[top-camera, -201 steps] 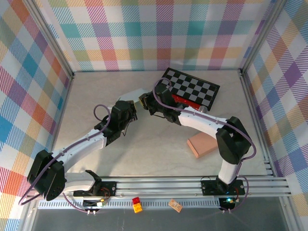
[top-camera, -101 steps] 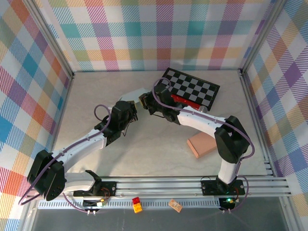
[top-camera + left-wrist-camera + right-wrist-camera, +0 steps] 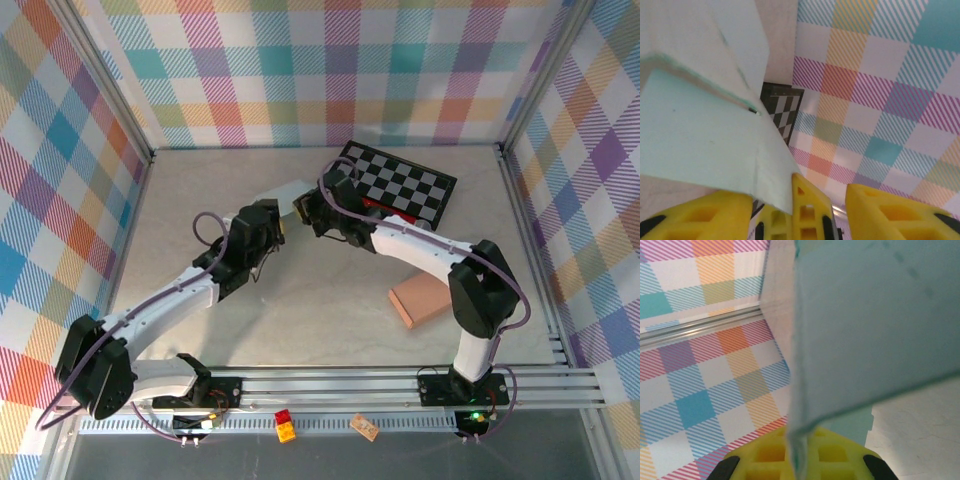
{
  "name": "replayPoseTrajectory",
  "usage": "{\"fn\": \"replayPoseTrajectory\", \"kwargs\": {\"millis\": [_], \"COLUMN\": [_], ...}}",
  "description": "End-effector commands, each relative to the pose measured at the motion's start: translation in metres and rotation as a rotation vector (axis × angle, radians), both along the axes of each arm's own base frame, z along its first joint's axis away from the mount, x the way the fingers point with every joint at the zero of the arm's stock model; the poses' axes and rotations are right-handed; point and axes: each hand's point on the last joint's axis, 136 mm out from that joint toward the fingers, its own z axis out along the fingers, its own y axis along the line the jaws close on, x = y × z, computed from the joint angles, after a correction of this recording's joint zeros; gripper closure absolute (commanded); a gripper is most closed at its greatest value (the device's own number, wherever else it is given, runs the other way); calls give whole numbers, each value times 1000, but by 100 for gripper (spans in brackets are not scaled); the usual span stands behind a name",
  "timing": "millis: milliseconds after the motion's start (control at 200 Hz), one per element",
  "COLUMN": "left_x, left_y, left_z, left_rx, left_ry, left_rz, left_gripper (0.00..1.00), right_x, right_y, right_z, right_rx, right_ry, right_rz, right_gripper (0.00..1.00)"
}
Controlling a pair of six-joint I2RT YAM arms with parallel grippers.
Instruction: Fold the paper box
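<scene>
The box (image 3: 287, 190) is held up over the middle of the bench (image 3: 300, 300), one edge pinched tight in the right pincer (image 3: 797, 460), with the left pincer (image 3: 274, 220) parted just beside its near flap.

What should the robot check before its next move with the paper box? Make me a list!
1. Right hand pinching the paper box: ok, shut on its edge.
2. Left hand ready to grab: ok, fingers apart, nothing pinched.
3. Paper box folded up: not ok, flat panels with a crease, no box shape yet.
4. Pink block out of the way: ok, it lies apart from the paper.
5. Checkerboard out of the way: cannot tell, it sits close beside the right hand.
</scene>
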Motion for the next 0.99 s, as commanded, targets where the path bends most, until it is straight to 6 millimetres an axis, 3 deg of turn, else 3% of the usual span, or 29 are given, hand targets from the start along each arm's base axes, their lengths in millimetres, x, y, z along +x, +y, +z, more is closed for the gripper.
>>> {"fn": "replayPoseTrajectory", "kwargs": {"millis": [0,255,420,550,640,730,990], "left_x": [-15,-53,-55,-54,-54,-55,-56], "left_y": [24,48,65,69,69,65,62], "left_z": [57,95,117,122,112,100,70], "left_rx": [192,304,449,484,481,472,517], "left_ry": [-50,-34,-41,-44,-11,29,124], "left_rz": [-61,-135,-160,-169,-185,-228,-372], "left_gripper": [42,40,43,46,47,48,48], "right_x": [-4,-24,-58,-89,-98,-90,-41], "right_y": [-11,-27,-54,-81,-85,-76,-21], "right_z": [36,79,101,129,144,139,71], "right_rx": [10,56,23,-45,-76,-76,-81], "right_ry": [-23,-20,78,127,158,193,249], "right_rz": [21,34,24,-18,-29,-39,-22], "right_gripper": [100,100,100,100,100,100,100]}}
